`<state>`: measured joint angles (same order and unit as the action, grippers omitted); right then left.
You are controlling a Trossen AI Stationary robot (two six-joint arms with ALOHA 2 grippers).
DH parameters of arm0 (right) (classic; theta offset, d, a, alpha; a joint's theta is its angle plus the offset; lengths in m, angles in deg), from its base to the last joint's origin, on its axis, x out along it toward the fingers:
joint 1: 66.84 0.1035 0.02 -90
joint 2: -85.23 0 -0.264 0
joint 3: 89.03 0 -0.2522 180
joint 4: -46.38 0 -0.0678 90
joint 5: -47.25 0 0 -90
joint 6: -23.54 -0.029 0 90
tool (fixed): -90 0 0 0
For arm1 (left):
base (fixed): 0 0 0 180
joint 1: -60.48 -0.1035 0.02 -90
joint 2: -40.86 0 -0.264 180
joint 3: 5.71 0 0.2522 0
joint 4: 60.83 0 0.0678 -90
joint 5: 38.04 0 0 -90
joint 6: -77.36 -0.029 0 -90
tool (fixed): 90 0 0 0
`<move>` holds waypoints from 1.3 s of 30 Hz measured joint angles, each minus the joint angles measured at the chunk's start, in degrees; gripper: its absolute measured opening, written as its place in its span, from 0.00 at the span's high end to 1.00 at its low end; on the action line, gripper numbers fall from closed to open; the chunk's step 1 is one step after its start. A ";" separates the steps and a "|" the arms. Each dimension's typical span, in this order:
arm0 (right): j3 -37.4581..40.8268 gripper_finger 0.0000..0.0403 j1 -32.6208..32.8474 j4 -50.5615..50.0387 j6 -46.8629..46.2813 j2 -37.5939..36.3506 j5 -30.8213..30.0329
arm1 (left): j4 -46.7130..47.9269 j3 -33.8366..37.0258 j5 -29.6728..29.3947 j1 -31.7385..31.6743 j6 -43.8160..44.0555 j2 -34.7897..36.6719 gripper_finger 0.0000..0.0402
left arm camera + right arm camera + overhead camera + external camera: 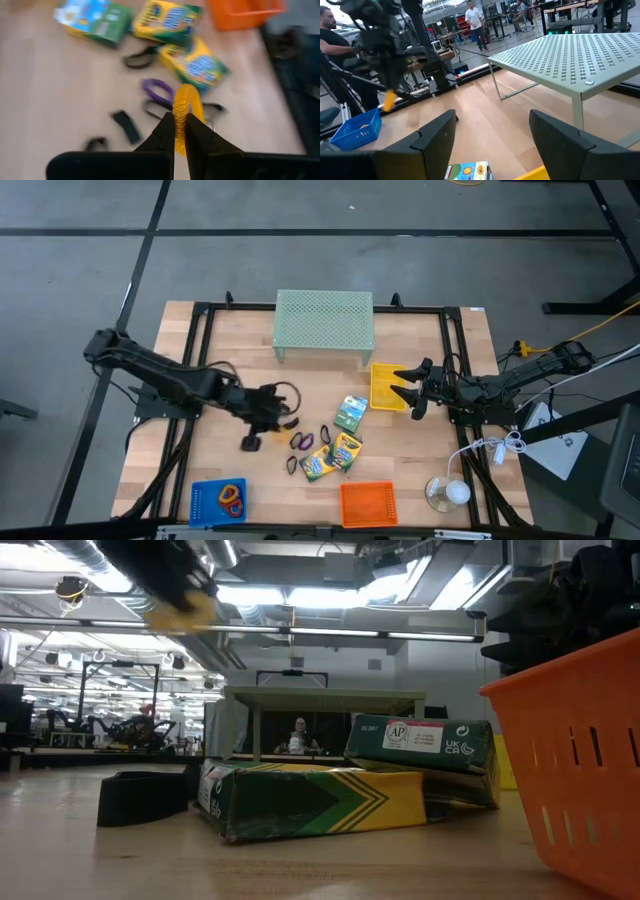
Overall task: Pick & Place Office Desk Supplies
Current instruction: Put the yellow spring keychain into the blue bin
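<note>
Our left gripper [181, 131] is clenched on a yellow ring [184, 111], which stands on edge between the fingertips. In the high view that gripper [283, 413] hangs over the left-middle of the desk [230, 350]; whether it is raised clear of the wood we cannot tell there, though in the low view the ring [182, 610] sits well above the desk.

Past the held ring in the left wrist view we see a purple ring [156, 90] lying flat, dark loops beside it and a small black clip [126, 126] nearer the gripper. Beyond those are two green-and-yellow crayon boxes [192, 62], close together, perhaps touching, and one [95, 21] blue-and-green box apart.

From above, the crayon boxes [345, 450] lie near the middle of the desk. A blue basket [218, 502] at the front left already holds an orange ring [228, 491]. An orange basket [368, 502] sits at the front centre, a yellow basket [386, 385] to the right of centre, and a pale green mesh riser [324, 325] at the back.

Our right gripper [411, 390] waits over the yellow basket with its fingers released and spread wide, holding nothing. People show in the room behind the desk.
</note>
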<state>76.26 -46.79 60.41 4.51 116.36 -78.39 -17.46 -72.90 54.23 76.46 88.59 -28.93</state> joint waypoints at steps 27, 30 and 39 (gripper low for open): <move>-0.02 0.37 0.02 -0.07 1.46 -0.02 -4.44 | 9.13 0.00 -15.93 48.12 67.17 -6.81 0.97; -0.02 0.37 0.00 -0.07 1.40 -0.02 -4.44 | 9.20 0.00 -15.64 50.00 70.44 -9.63 0.97; 0.00 0.37 0.00 -0.03 0.05 -0.02 -4.43 | 9.20 0.02 -17.08 50.94 72.68 -12.45 0.86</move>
<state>76.26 -46.79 60.38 4.57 116.34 -82.82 -8.27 -72.88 37.15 127.40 161.27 -41.38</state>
